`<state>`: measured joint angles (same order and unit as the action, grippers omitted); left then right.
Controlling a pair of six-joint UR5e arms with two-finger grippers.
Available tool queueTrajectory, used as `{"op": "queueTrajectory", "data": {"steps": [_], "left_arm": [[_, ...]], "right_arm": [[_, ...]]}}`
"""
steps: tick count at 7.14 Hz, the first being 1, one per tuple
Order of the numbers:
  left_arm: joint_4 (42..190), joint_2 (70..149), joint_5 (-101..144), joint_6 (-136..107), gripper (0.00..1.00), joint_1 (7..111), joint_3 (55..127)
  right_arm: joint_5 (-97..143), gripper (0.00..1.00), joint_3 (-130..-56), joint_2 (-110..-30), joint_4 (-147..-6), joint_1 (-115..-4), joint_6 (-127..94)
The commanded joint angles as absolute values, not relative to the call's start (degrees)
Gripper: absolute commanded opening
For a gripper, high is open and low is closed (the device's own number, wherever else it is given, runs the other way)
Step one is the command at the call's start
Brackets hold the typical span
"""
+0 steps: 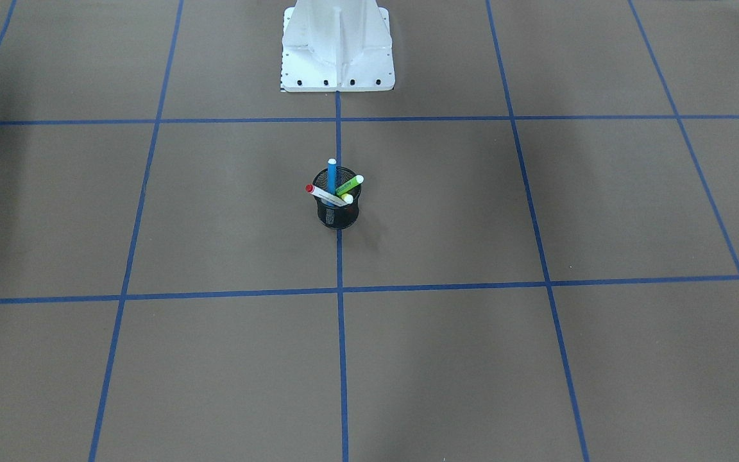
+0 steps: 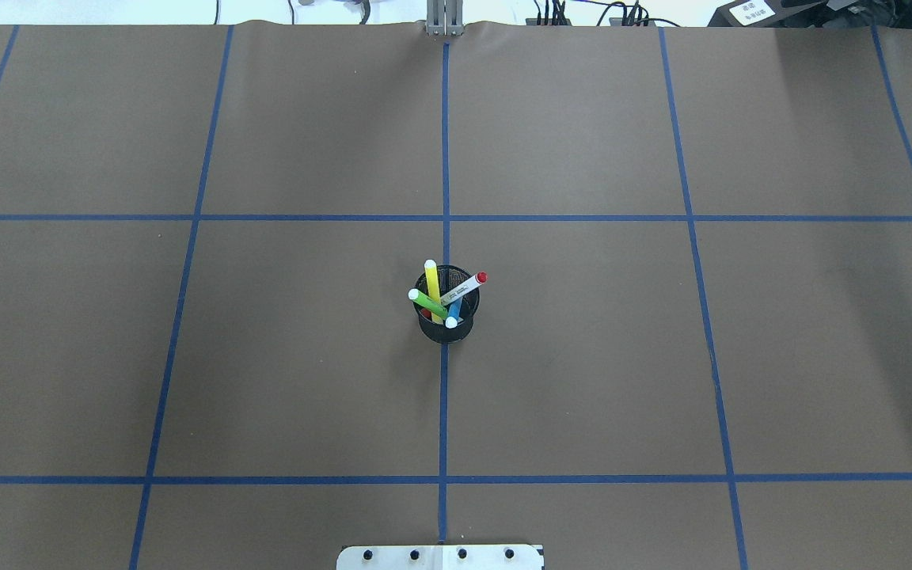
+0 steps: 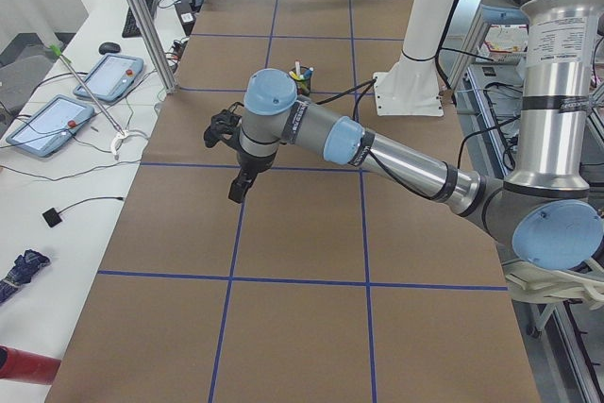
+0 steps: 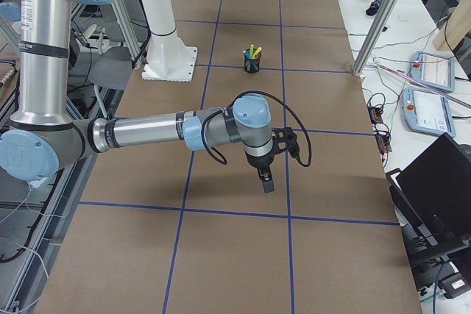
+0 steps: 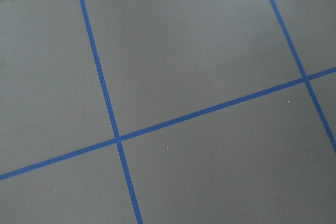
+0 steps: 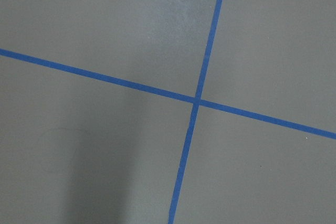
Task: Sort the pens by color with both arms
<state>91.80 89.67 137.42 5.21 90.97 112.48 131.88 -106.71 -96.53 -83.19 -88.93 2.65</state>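
Four pens stand together in a black mesh cup (image 2: 446, 330) at the table's middle: a yellow pen (image 2: 431, 286), a light green pen (image 2: 427, 302), a white pen with a red cap (image 2: 464, 286) and a blue pen (image 2: 454, 314). The cup also shows in the front-facing view (image 1: 339, 217). Neither arm shows in the overhead or front-facing views. My left gripper (image 3: 241, 186) hangs above the table towards its left end, far from the cup. My right gripper (image 4: 266, 182) hangs above the right end. I cannot tell whether either is open or shut.
The white pedestal base (image 1: 337, 48) stands at the robot's side of the table. Blue tape lines (image 2: 445, 158) divide the brown table into squares. Tablets (image 3: 52, 120) and cables lie on the side bench across the table from the pedestal.
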Motion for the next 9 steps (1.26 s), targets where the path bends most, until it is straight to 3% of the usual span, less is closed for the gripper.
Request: {"op": "queueTrajectory", "data": {"steps": [1, 5, 9], "left_arm": [[94.5, 90.1, 137.5, 5.1, 1.0, 91.0, 112.8], [97.8, 89.6, 137.5, 5.1, 1.0, 90.5, 112.2], [97.8, 89.2, 137.5, 5.2, 1.0, 90.4, 112.2]], "right_arm": [[135.2, 1.0, -107.9, -93.1, -82.9, -88.9, -0.1], [143.7, 0.99, -113.4, -87.5, -81.4, -85.1, -16.0], [132.3, 0.99, -116.6, -76.2, -82.0, -67.9, -46.2]]}}
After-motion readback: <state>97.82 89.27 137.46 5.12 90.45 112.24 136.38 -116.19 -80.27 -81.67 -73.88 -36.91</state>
